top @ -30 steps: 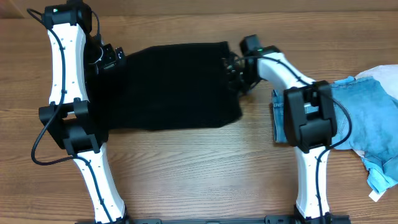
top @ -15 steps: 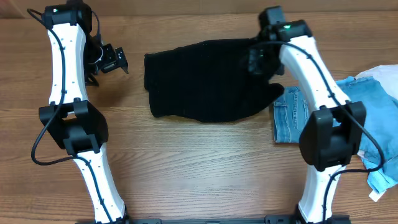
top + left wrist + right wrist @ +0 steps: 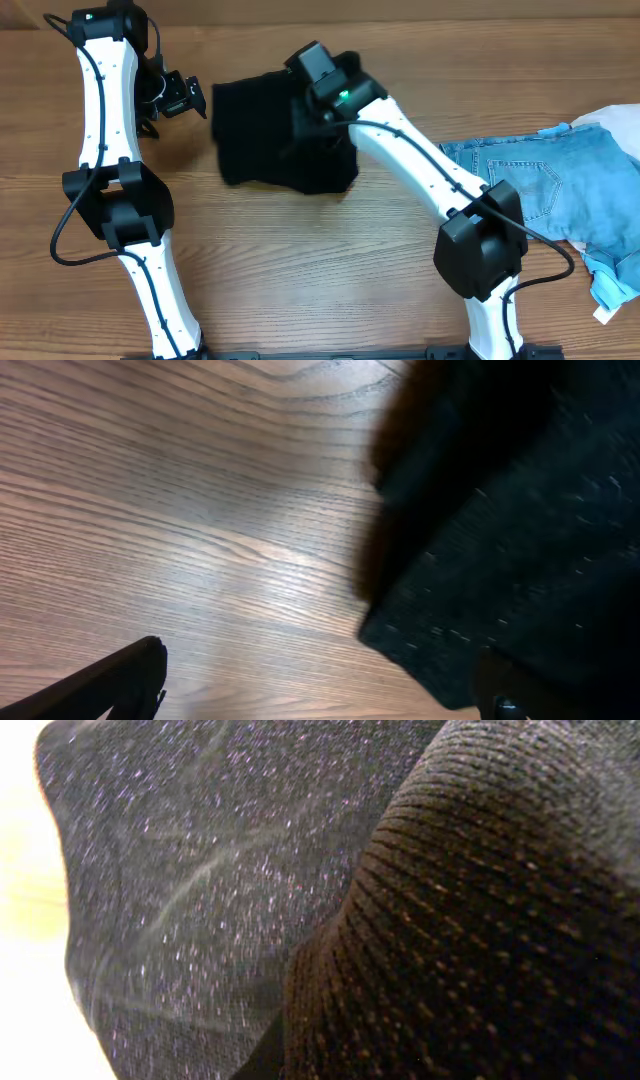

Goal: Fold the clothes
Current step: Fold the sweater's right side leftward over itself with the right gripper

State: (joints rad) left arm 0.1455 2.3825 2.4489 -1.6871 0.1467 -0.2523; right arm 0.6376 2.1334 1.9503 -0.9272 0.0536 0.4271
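**Overhead view.** One second earlier the black knit garment point(image 3: 262, 135) lay spread wide. It is now gathered into a narrower, doubled-over bundle held up over the table point(image 3: 300, 260) by the right end effector. The right arm point(image 3: 420, 165) previously met the garment's right edge. It now reaches diagonally over the garment to its upper middle. The right end effector point(image 3: 318, 112) is lost against the black fabric, and its fingers are pressed together on a fold of the garment. The left end effector point(image 3: 180, 97) is unchanged: it is spread and stands just beside the garment's upper left corner, pinching nothing. More of the denim garment point(image 3: 545, 185) is uncovered than before. It lies well to the right of the black garment.

Count: two arms, two end effectors, one black knit garment, one denim garment.

**Left wrist view.** This view alone shows the two spread fingers point(image 3: 115, 680) at the lower corners. Bare table lies between them, and the garment's edge fills the upper right.

**Right wrist view.** Only here does the fabric texture resolve: a ribbed fold on the right lies over a flat, fuzzy surface on the left. The fingers themselves are hidden.
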